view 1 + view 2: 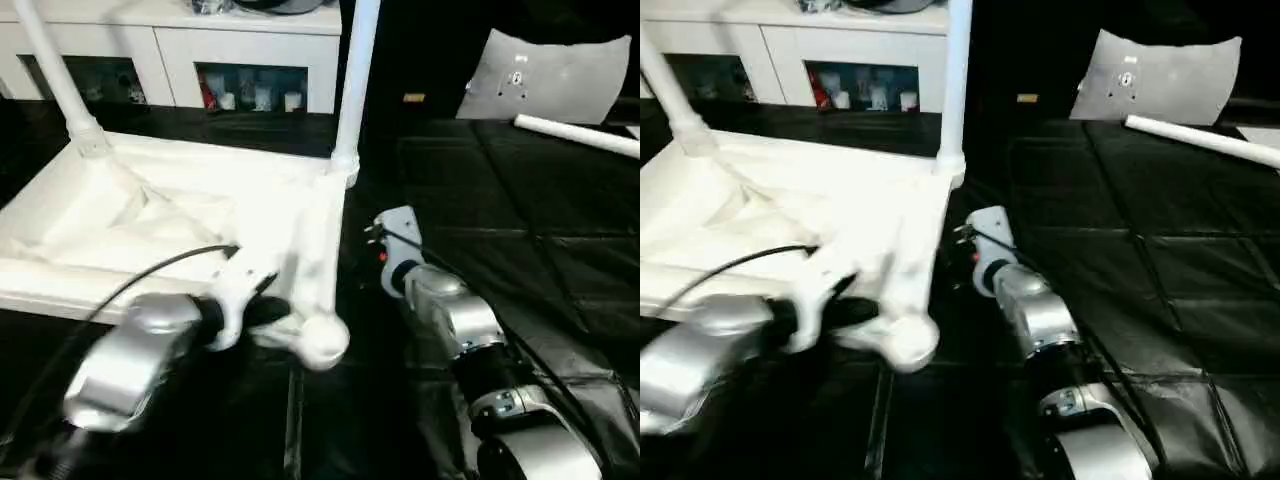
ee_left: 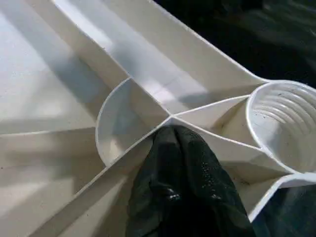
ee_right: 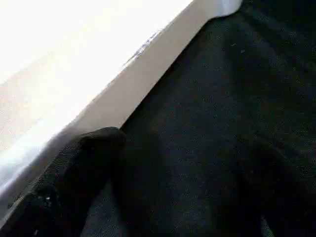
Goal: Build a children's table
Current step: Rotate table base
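White table top (image 1: 150, 230), white legs (image 1: 355, 80), black quilted mat (image 1: 520, 230), silver forearms (image 1: 460, 320)

Dim scene; the white table top (image 3: 59, 59) glares overexposed, and the left forearm (image 1: 120, 365) is motion-blurred.

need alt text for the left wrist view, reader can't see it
A black finger of the left hand rests on the ribbed white underside of the table top, where several ribs meet. Beside it is an empty round corner socket with a ridged inner wall, against a black surface.
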Motion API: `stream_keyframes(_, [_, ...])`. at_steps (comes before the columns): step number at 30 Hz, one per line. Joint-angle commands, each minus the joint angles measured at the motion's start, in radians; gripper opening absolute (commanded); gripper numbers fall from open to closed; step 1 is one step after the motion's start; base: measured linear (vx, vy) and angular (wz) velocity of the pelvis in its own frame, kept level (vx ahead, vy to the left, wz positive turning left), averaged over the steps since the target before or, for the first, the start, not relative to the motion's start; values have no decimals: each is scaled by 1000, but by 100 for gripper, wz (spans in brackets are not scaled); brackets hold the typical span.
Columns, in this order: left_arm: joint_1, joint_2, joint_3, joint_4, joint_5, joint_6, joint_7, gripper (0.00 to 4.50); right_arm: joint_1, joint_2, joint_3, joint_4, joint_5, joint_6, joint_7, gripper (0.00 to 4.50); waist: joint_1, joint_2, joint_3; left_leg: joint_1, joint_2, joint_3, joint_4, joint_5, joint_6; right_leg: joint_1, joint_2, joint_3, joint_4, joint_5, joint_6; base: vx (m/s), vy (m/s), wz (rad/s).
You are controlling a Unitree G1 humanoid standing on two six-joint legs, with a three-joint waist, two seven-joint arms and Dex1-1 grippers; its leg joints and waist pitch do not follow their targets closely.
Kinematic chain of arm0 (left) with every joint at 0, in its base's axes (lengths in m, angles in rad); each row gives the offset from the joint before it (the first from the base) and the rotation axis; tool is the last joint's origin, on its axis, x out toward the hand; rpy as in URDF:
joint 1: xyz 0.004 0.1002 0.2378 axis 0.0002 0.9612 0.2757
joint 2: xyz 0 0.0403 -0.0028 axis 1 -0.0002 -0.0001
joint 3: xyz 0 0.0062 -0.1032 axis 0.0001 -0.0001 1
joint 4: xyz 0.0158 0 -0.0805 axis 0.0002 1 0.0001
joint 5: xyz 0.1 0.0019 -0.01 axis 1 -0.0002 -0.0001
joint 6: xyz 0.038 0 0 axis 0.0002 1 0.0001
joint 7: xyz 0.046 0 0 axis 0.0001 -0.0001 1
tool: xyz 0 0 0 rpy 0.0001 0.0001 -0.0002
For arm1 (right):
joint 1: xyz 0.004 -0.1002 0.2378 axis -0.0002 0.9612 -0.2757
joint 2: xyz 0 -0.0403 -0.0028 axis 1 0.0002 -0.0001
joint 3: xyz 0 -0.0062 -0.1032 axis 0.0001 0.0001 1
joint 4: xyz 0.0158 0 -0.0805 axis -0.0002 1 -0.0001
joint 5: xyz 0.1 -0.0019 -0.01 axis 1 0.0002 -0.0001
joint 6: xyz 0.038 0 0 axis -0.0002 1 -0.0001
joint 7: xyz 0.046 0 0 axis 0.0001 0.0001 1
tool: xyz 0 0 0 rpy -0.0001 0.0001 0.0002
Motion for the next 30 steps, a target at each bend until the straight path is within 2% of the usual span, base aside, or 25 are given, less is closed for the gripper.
stream_keyframes(1, [-38, -22, -6, 35, 26, -85, 57, 4, 0, 15, 0, -45, 24, -11, 1, 450, 7, 27, -89, -13, 44, -14, -55, -38, 79, 79, -119, 74, -70, -215, -114, 0, 0, 0])
stream_keyframes(5, [-25, -60, 36, 28, 9, -130, 81, 4, 63, -19, -43, -189, 42, 28, -9, 450, 13, 26, -99, -17, 51, -16, -51, 5, 92, 77, -118, 73, -62, -193, -88, 0, 0, 0])
stream_keyframes(7, [-7, -80, 58, -3, -9, -139, 93, 4, 104, -34, -53, -269, 49, 49, -6, 450, 17, 26, -98, -17, 49, -13, -52, -7, 97, 76, -119, 71, -68, -226, -80, 0, 0, 0])
stream_keyframes(8, [44, -140, 111, -82, -50, -165, 148, 4, 201, -55, -62, -452, 69, 92, 7, 450, 19, 29, -100, -17, 51, -13, -51, -8, 95, 75, -118, 71, -68, -234, -77, 0, 0, 0])
stream_keyframes(9, [47, -143, 113, -85, -52, -168, 151, 4, 206, -56, -62, -460, 71, 94, 7, 450, 28, 27, -102, -20, 58, -14, -50, 7, 94, 78, -120, 74, -65, -206, -63, 0, 0, 0])
stream_keyframes(10, [64, -159, 125, -115, -68, -172, 161, 4, 232, -58, -63, -516, 81, 117, 9, 450, 25, 22, -102, -17, 61, -13, -51, 6, 98, 72, -117, 74, -65, -204, -67, 0, 0, 0])
stream_keyframes(11, [113, -201, 151, -190, -95, -159, 197, 33, 294, -63, -51, -643, 99, 165, 14, 450, 27, 23, -102, -17, 57, -11, -52, -4, 102, 73, -115, 71, -66, -227, -64, 0, 0, 0])
stream_keyframes(13, [153, -245, 177, -232, -104, -153, 247, 42, 348, -59, -41, -737, 103, 201, 2, 450, 29, 20, -98, -18, 51, -7, -52, -29, 101, 69, -115, 68, -79, -298, -37, 0, 0, 0])
stream_keyframes(14, [175, -273, 195, -254, -108, -149, 280, 42, 378, -56, -36, -792, 104, 224, -8, 450, 29, 17, -93, -18, 45, -5, -53, -57, 96, 69, -112, 63, -92, -373, -6, 0, 0, 0])
stream_keyframes(15, [212, -301, 209, -274, -98, -170, 323, 67, 422, -55, -23, -853, 103, 242, -17, 450, 24, 5, -88, -18, 39, -1, -52, -78, 88, 65, -108, 60, -105, -440, 32, 0, 0, 0])
stream_keyframes(16, [245, -315, 214, -289, -79, -190, 354, 67, 458, -55, -15, -902, 103, 253, -27, 450, 24, 8, -88, -18, 37, 0, -52, -82, 84, 65, -107, 59, -108, -464, 54, 0, 0, 0])
stream_keyframes(17, [260, -321, 217, -297, -65, -197, 372, 79, 474, -51, -17, -924, 102, 256, -38, 450, 22, 8, -85, -17, 31, 0, -52, -101, 82, 58, -103, 54, -120, -514, 97, 0, 0, 0])
stream_keyframes(18, [293, -343, 227, -321, -43, -210, 416, 83, 510, -45, -25, -986, 108, 271, -58, 450, 23, 11, -75, -64, 34, -56, -79, -139, 117, 93, -129, 0, -101, -499, 80, 0, 0, 0])
stream_keyframes(19, [295, -344, 228, -322, -42, -210, 418, 83, 511, -45, -25, -989, 109, 272, -59, 450, 12, 19, -78, -56, 48, -75, -77, -170, 118, 87, -125, -11, -100, -480, 79, -20, -25, 37])
stream_keyframes(20, [331, -370, 229, -300, -16, -265, 470, 90, 549, -32, -47, -1001, 113, 255, -74, 450, -18, 29, -49, -46, 131, -159, -129, -373, 120, 78, -104, -18, -59, -411, 40, -19, -54, 63])
stream_keyframes(21, [331, -370, 229, -300, -16, -265, 470, 90, 549, -32, -47, -1001, 113, 255, -74, 450, -18, 29, -49, -46, 131, -159, -129, -373, 120, 78, -104, -18, -59, -411, 40, -19, -54, 63])
stream_keyframes(22, [347, -360, 209, -288, 10, -271, 485, 104, 563, -40, -46, -999, 93, 256, -81, 450, -29, 45, -62, -34, 181, -221, -178, -532, 118, 79, -75, 14, 62, -323, 10, 10, -86, 60])
stream_keyframes(23, [358, -355, 187, -296, 29, -258, 502, 118, 564, -52, -45, -1034, 95, 290, -78, 450, -33, 39, -52, -3, 162, -258, -183, -603, 129, 30, -48, 46, 123, -300, -26, 50, -139, 78])
stream_keyframes(24, [363, -375, 184, -309, 22, -243, 519, 125, 552, -53, -52, -1066, 108, 327, -82, 450, -39, 35, -42, 1, 114, -266, -160, -557, 166, 14, -50, 83, 115, -250, -104, 50, -139, 78])
stream_keyframes(25, [363, -378, 184, -310, 21, -242, 522, 129, 551, -53, -54, -1069, 110, 332, -83, 450, -43, 29, -34, -20, 74, -265, -163, -513, 173, 32, -52, 90, 85, -260, -175, 24, -198, 78])
stream_keyframes(26, [366, -383, 183, -309, 19, -244, 525, 137, 551, -52, -56, -1070, 110, 333, -84, 450, -29, 14, -54, -46, -8, -230, -94, -382, 170, 62, -77, 85, -7, -344, -371, -45, -206, 59])
stream_keyframes(27, [367, -365, 161, -292, 38, -259, 527, 148, 552, -65, -50, -1061, 97, 333, -88, 450, 4, -10, -60, -55, -80, -113, 143, -252, 116, 61, -162, 50, -123, -600, -486, -45, -206, 59])
stream_keyframes(28, [365, -357, 152, -284, 47, -266, 526, 148, 550, -68, -50, -1057, 93, 332, -91, 450, 15, -17, -68, -81, -70, -51, 211, -198, 137, 101, -181, 58, -133, -623, -485, -41, -191, 51])
stream_keyframes(29, [364, -355, 151, -283, 48, -268, 526, 148, 549, -68, -50, -1056, 93, 332, -92, 450, 16, -23, -39, -96, -40, -23, 240, -153, 155, 83, -194, 27, -131, -622, -392, -6, -93, 21])
stream_keyframes(30, [359, -361, 156, -277, 49, -275, 533, 148, 544, -60, -57, -1056, 99, 340, -99, 450, 15, -3, -45, -88, -14, -15, 212, -170, 156, 109, -215, 6, -127, -582, -306, -16, -188, 48])
